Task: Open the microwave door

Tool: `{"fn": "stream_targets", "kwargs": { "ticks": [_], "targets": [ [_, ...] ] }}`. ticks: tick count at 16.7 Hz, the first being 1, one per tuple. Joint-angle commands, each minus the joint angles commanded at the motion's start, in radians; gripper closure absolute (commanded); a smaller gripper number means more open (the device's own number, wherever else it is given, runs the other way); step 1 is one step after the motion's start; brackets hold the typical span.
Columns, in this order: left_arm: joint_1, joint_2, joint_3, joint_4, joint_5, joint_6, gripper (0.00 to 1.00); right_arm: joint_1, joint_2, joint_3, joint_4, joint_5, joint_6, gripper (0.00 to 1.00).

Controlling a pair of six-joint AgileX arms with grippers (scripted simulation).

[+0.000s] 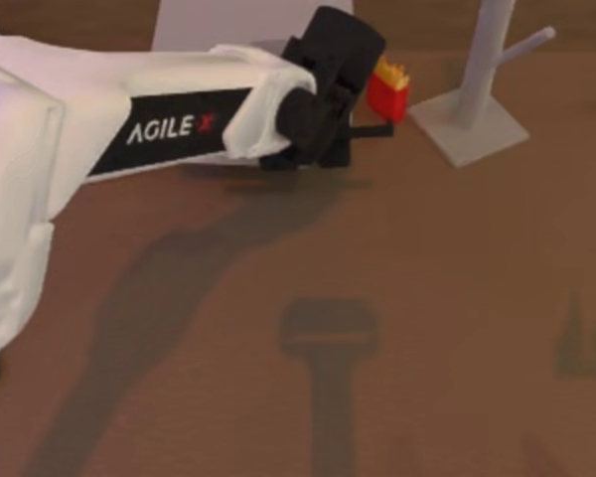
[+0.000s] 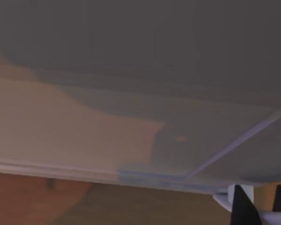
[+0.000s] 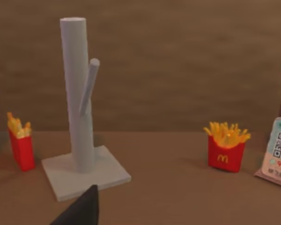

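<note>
The microwave (image 1: pixel 228 25) sits at twelve o'clock on the table, its door (image 2: pixel 178 131) filling my left wrist view. My left gripper (image 1: pixel 363 129) is beside it; whether it holds the handle, I cannot tell. Next I likely swing outward, away from the fries (image 1: pixel 387 89) and stand (image 1: pixel 472 109).

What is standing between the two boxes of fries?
The white stand is between them in the right wrist view: one fries box sits close beside its base, the other fries box stands farther off across bare table.
</note>
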Motion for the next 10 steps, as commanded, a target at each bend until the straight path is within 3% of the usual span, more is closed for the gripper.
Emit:
{"fn": "stream_targets", "kwargs": {
  "ticks": [10],
  "targets": [
    [0.011,-0.051,-0.078,0.049,0.028,0.059,1.00,0.000,0.000,0.000,0.000,0.000,0.000,0.00]
  ]
}}
